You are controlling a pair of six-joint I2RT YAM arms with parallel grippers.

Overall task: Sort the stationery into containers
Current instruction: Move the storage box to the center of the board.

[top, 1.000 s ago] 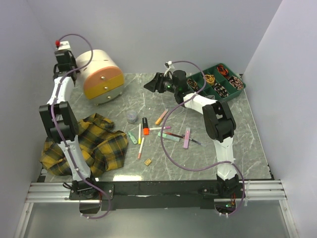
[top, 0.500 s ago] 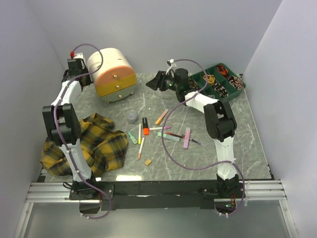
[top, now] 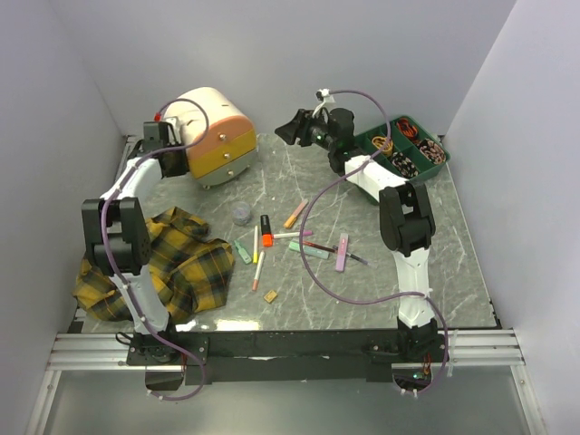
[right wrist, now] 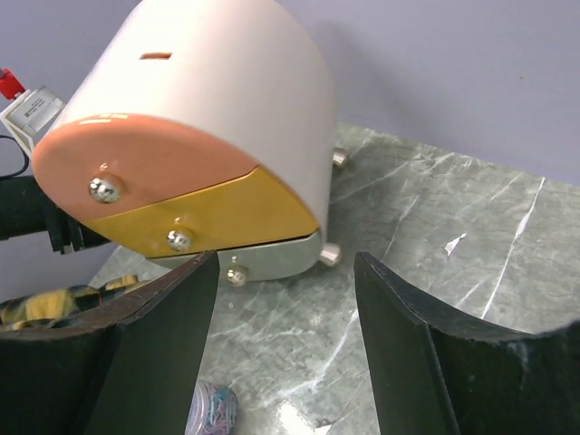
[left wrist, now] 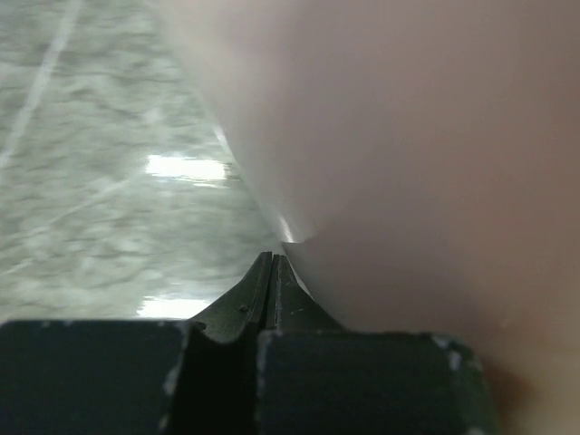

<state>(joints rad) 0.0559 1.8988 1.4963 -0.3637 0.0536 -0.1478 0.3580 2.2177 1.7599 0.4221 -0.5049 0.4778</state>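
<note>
The cream drum-shaped chest (top: 216,127) stands at the back left, its orange drawer (right wrist: 136,168) and yellow drawer (right wrist: 217,213) both closed. My left gripper (top: 181,161) is shut with nothing in it and lies against the chest's left wall (left wrist: 408,136). My right gripper (top: 285,130) hovers open to the right of the chest, facing its front, apart from it. The stationery lies mid-table: an orange highlighter (top: 266,231), a pink marker (top: 342,252), a clear round pot (top: 241,214), a tan block (top: 270,295) and thin pens (top: 257,263).
A yellow-black plaid cloth (top: 154,263) lies bunched at the front left. A green compartment tray (top: 424,172) with small items sits at the back right. Below the yellow drawer the chest has a grey drawer (right wrist: 276,258) and small feet. Walls close in the back and sides.
The left gripper has swept rightward along the back, pushing the chest to the right and turning it. The right gripper has lifted a little and drawn slightly back.
</note>
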